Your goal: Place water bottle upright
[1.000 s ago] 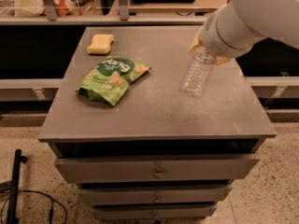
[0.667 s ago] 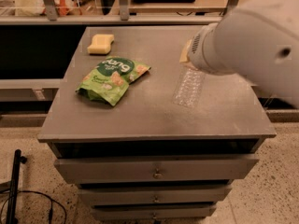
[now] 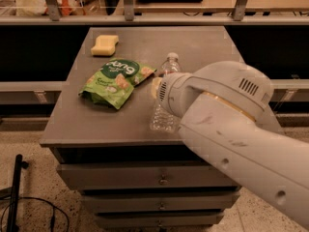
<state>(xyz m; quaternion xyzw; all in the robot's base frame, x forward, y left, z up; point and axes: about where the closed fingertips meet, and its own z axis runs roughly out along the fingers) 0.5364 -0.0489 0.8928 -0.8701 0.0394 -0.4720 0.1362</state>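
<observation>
The water bottle (image 3: 162, 118) is clear and ribbed, with a white cap (image 3: 172, 57) pointing toward the table's far side and its base near the front edge. It looks tilted or lying, not upright. Its middle is hidden behind my white arm (image 3: 217, 100). My gripper (image 3: 156, 88) sits at the bottle's middle, just right of the green snack bag, and is mostly covered by the wrist. Only a pale tip of it shows.
The green snack bag (image 3: 115, 81) lies left of the bottle. A yellow sponge (image 3: 105, 44) lies at the far left of the grey table top (image 3: 203, 42). Drawers (image 3: 145, 178) sit below the front edge. A black cable (image 3: 14, 197) runs along the floor at lower left.
My arm has swung left and toward the front across the table. The bottle has moved with it, from the right side to beside the snack bag near the front edge.
</observation>
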